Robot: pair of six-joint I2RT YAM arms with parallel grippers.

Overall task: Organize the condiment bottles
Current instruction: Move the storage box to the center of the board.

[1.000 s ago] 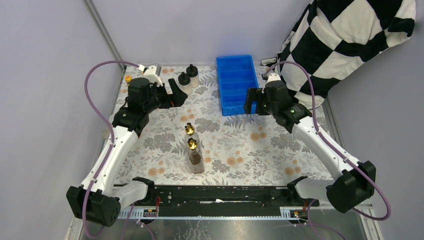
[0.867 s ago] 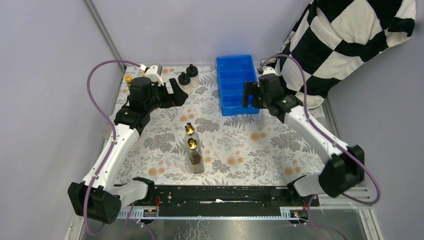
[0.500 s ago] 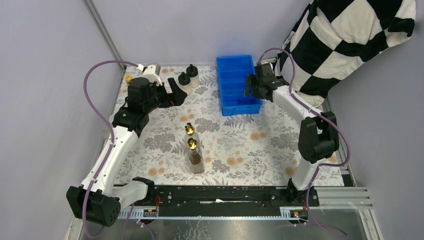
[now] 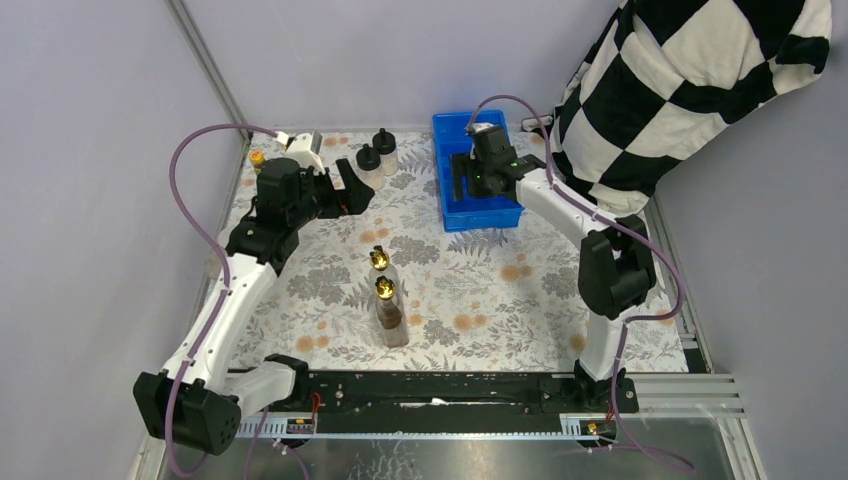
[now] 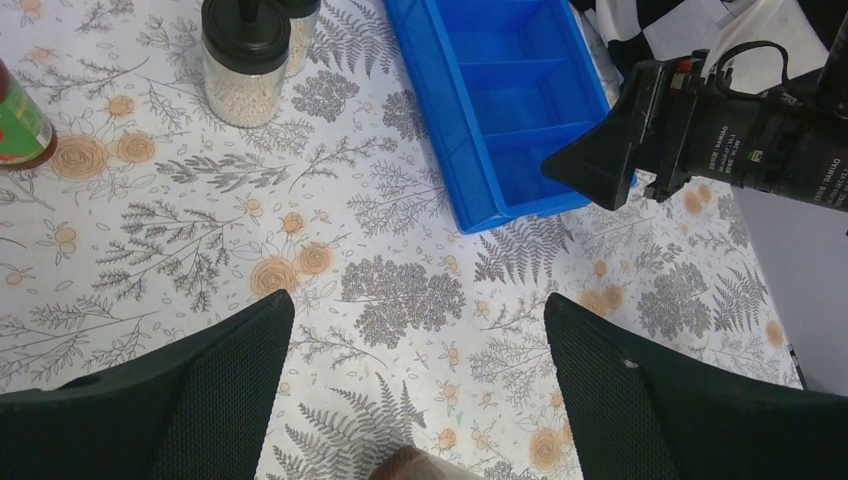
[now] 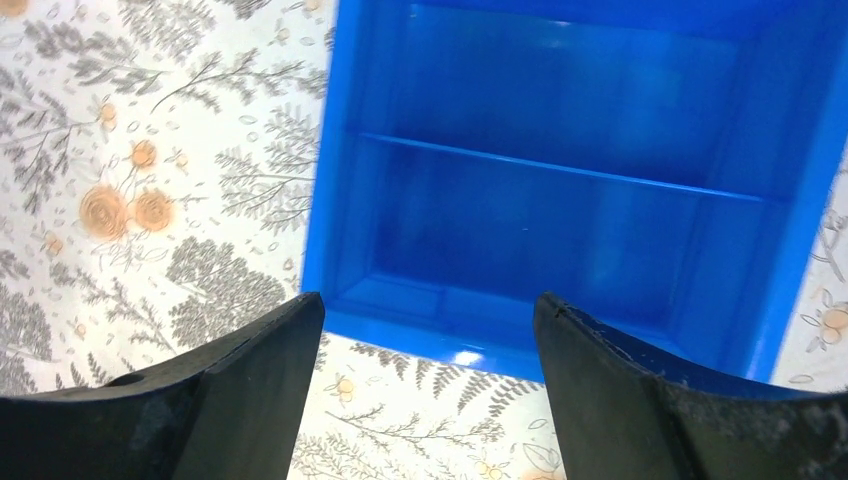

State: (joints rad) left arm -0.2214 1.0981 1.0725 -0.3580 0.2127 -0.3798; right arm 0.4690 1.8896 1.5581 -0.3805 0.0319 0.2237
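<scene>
Sorting barely begun, by the look of it. No bottle in any compartment of the tray.

Where the bottles stand:
- Gold-spouted pair upright mid-bench, one just behind the other.
- Black-capped pair at the far edge, left of the tray, close together.
- Orange-capped bottle in the far left corner, well apart from the rest.
- No silver-lidded jars found in any view.

Left claw: spread wide, empty. Hovers just beside the black-capped pair, on the near left side. Wrist view looks past the fingers at the nearer black-capped bottle, not yet between them. Something brownish at the bottom edge of that view, too cropped to name.

Right claw: wide apart too, empty. Hangs over the near end of the tray, with the end wall and last compartment below. Touching the tray or clear of it: clear.

Step in hand, as judged: bringing the right claw to the tray, probably to grip and shift it, while the left claw waits.

Next move calls for:
- Lowering the right claw until its fingers reach the tray.
- Closing on the tray.
- Shifting the tray a little towards the near side.
- Keeping the right claw at the tray meanwhile.
</scene>
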